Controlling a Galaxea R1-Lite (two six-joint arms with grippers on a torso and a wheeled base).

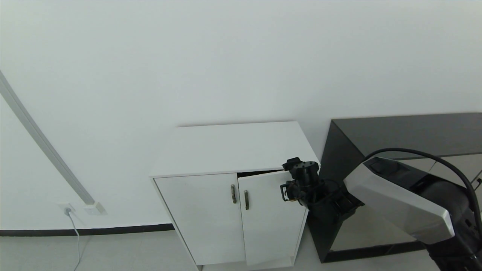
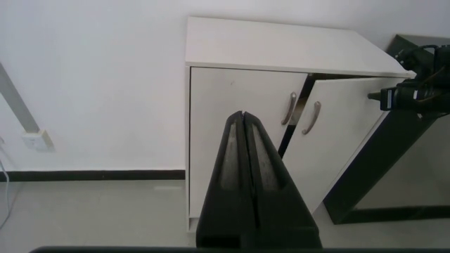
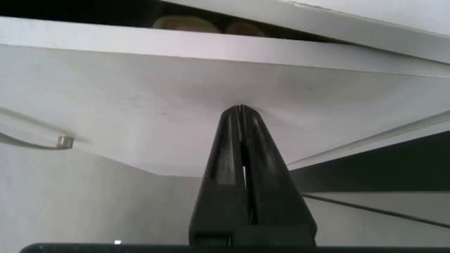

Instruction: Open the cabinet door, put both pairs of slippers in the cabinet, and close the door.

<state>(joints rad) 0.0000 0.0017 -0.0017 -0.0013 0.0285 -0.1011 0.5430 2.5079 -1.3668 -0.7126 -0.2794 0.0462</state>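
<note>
The white cabinet (image 1: 229, 146) stands against the wall with its left door (image 1: 199, 218) shut. Its right door (image 1: 269, 218) is slightly ajar, leaving a dark gap along the top edge. My right gripper (image 1: 286, 190) is shut and sits at the upper outer corner of that door. In the right wrist view its tips (image 3: 242, 112) rest close against the door face (image 3: 140, 105). Through the gap above, two beige slipper ends (image 3: 184, 23) show inside. My left gripper (image 2: 242, 116) is shut on nothing, held back from the cabinet (image 2: 281, 42) and facing its front.
A dark grey low unit (image 1: 395, 131) stands close on the cabinet's right. A wall socket with a cable (image 1: 67, 209) and a slanted grey conduit (image 1: 41, 143) are on the left. Bare floor (image 1: 94, 252) lies left of the cabinet.
</note>
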